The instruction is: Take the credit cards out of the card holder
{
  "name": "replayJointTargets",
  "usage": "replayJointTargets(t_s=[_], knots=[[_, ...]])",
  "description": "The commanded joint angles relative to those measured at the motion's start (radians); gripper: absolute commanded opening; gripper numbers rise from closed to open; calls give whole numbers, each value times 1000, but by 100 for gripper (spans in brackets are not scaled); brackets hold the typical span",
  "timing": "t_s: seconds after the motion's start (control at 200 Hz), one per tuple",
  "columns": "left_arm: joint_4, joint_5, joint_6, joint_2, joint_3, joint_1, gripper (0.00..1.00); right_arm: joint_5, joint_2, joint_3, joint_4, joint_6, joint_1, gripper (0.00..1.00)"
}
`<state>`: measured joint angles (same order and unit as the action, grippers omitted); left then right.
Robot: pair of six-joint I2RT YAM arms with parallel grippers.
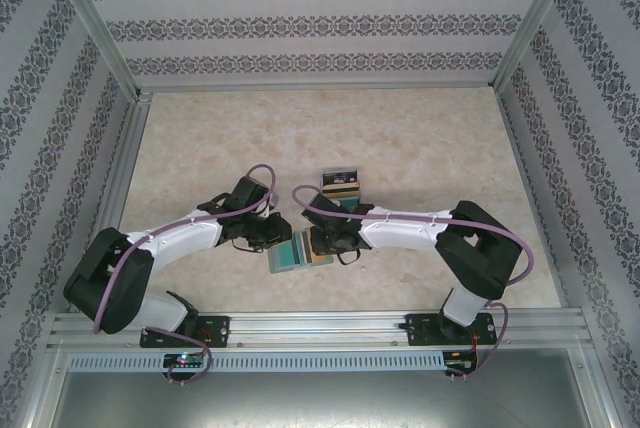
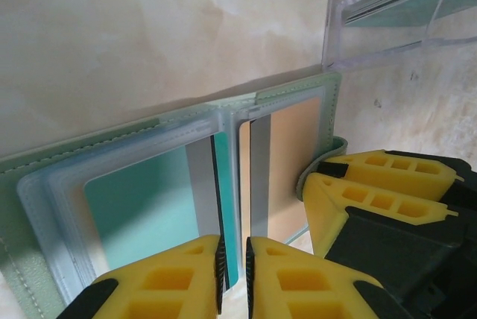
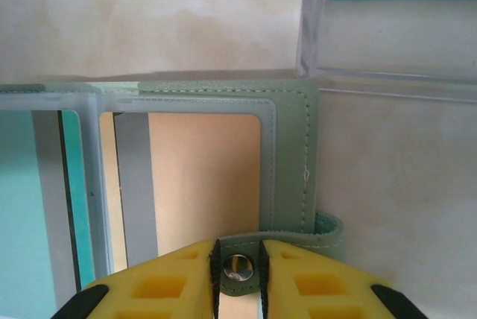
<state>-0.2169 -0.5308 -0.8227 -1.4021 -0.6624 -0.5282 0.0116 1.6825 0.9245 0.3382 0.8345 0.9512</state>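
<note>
Open green card holder (image 3: 292, 97): right claw (image 3: 238, 280) pinches its tab (image 3: 328, 235), left claw (image 2: 232, 274) is over a sleeve (image 2: 46, 200).

A beige marbled table (image 1: 420, 138) is being enclosed by patterned walls (image 1: 320, 23) and metal rails (image 1: 320, 326); a clear plastic box (image 3: 387, 36) is being supported on it.

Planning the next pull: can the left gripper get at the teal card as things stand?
Probably yes: the left gripper sits near-shut astride an edge of the teal card; the card holder lies open, and the right gripper only pinches its strap, off to the side.
</note>
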Motion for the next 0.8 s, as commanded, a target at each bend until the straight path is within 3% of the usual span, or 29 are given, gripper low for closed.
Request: replayJointTargets(t_s=[0.0,0.28,0.48,0.794], knots=[[13,-20,-7,-19,-17,9,19,-26,22,-13,-14,8,4,25],[39,-46,-21,-69,-43,-2,18,-55,33,-9,-37,18,10,25],[-56,73,-19,29,-9,34,12,-27,-17,6,-19,9,13,26],[-105,81,2,91,79,101,9,-114,1,95,-63,-32,15,27]])
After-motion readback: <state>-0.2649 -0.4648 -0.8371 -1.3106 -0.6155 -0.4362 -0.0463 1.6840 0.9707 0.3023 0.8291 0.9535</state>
